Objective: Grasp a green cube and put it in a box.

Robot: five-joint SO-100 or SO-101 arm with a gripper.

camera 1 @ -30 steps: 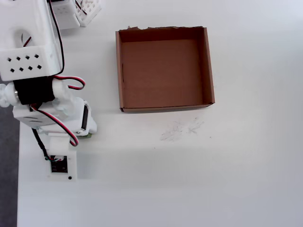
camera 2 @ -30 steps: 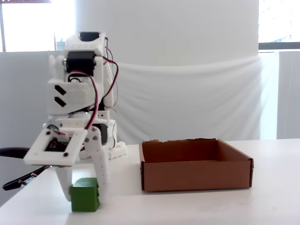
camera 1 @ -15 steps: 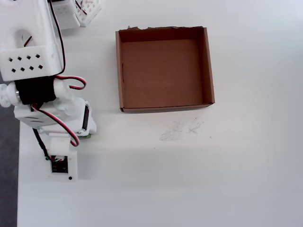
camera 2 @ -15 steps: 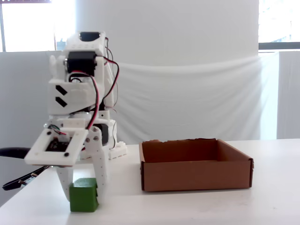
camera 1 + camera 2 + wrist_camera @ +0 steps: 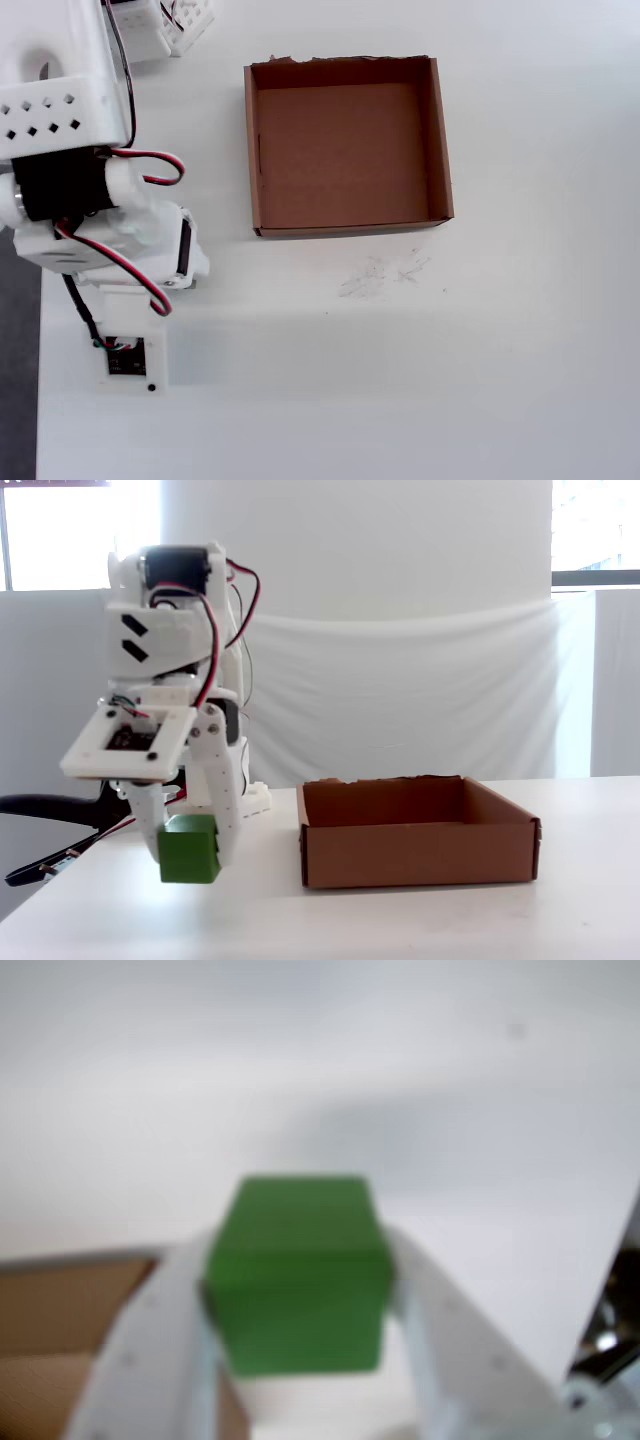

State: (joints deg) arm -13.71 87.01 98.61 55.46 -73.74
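While the gripper [image 5: 190, 848] clamped the cube [image 5: 189, 848] clear of the table's left edge, the box [image 5: 418, 851] lay rightward in the fixed view.

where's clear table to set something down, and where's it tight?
Free: the wide bare table in front of the box and right of the arm in the overhead view, plus the strip right of the box. The box floor is empty too. Tight: the left side, where the gripper holds the green cube above the table.
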